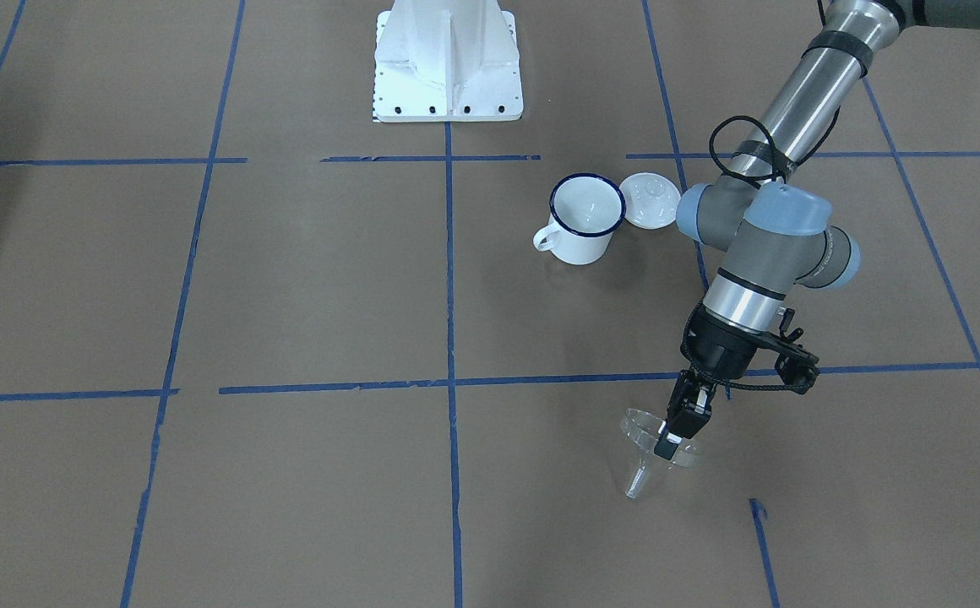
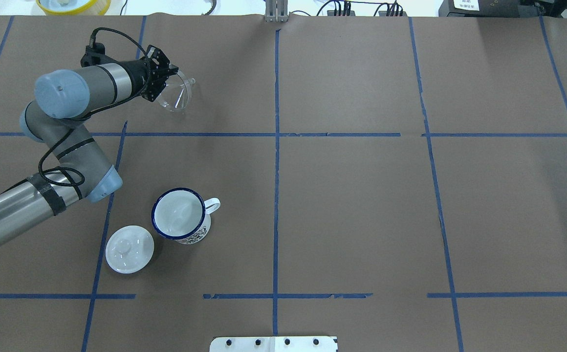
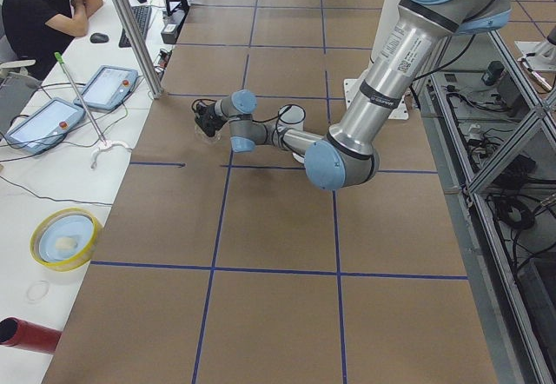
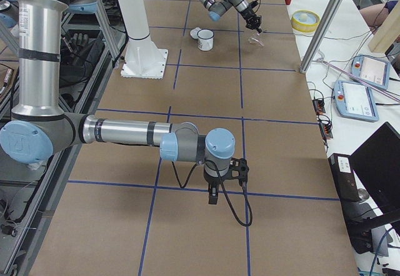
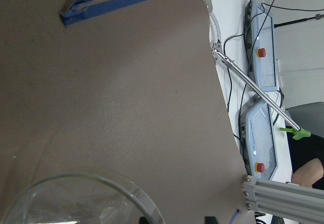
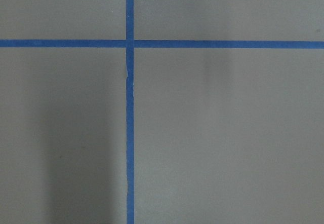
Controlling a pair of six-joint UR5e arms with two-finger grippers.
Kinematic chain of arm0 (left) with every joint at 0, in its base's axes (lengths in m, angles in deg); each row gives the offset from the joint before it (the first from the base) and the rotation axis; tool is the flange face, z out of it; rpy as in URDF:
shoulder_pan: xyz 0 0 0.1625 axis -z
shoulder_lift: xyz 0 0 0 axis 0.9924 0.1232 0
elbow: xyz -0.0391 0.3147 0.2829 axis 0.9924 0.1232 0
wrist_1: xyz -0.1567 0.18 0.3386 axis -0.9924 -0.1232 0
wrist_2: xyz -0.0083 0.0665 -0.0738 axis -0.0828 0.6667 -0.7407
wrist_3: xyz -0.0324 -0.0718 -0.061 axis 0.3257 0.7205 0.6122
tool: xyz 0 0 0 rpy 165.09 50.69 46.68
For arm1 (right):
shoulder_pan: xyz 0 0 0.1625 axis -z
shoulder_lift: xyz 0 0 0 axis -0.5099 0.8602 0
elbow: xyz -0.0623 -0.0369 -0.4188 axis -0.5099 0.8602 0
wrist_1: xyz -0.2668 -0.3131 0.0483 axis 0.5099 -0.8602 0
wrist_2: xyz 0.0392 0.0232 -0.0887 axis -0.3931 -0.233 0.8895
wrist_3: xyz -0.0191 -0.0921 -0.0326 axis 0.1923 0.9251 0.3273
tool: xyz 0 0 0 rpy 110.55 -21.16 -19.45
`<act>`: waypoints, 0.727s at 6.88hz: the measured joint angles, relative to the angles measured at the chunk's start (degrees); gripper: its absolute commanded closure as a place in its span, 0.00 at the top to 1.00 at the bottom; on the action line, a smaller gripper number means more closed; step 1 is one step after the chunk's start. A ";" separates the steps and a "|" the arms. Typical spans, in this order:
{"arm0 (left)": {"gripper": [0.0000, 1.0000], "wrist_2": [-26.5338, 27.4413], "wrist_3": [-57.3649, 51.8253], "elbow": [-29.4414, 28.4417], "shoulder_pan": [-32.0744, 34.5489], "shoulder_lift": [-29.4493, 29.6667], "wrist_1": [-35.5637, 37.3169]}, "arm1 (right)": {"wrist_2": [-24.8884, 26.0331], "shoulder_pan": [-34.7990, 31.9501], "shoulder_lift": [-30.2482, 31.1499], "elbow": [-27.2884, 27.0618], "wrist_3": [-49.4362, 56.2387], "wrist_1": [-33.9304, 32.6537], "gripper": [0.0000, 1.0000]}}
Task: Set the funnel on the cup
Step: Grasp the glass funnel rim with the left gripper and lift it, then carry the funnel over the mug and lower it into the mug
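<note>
The clear funnel [image 1: 639, 475] is in my left gripper [image 1: 668, 442], which is shut on its rim on the operators' side of the table. The funnel is tilted, its spout pointing away from the robot. I cannot tell whether it touches the table. It also shows in the overhead view [image 2: 179, 95] and at the bottom of the left wrist view [image 5: 76, 198]. The white cup [image 1: 585, 221] with the dark blue rim stands upright and empty nearer the robot's base, also in the overhead view [image 2: 180, 215]. My right gripper [image 4: 213, 196] shows only in the right side view, and I cannot tell whether it is open or closed.
A white round knobbed lid [image 1: 649, 199] lies beside the cup, also in the overhead view [image 2: 129, 248]. The robot's white base [image 1: 448, 63] stands at mid table. Blue tape lines cross the brown table. A yellow bowl [image 2: 73, 5] and operator panels lie beyond the far edge.
</note>
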 measured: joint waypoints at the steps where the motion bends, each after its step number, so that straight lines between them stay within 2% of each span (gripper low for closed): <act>1: 0.00 -0.03 0.27 2.11 1.14 0.00 0.12 | 0.00 0.00 0.00 0.00 0.00 0.00 1.00; 2: 0.00 -0.23 0.49 4.86 2.58 0.00 0.89 | 0.00 0.00 0.00 0.01 0.00 0.00 1.00; 3: 0.00 -1.94 0.31 7.86 3.41 0.05 4.80 | 0.00 0.00 0.00 0.03 0.00 0.00 1.00; 5: 0.00 -11.00 0.00 17.03 3.92 0.13 22.06 | 0.00 0.00 0.00 0.05 0.00 0.00 1.00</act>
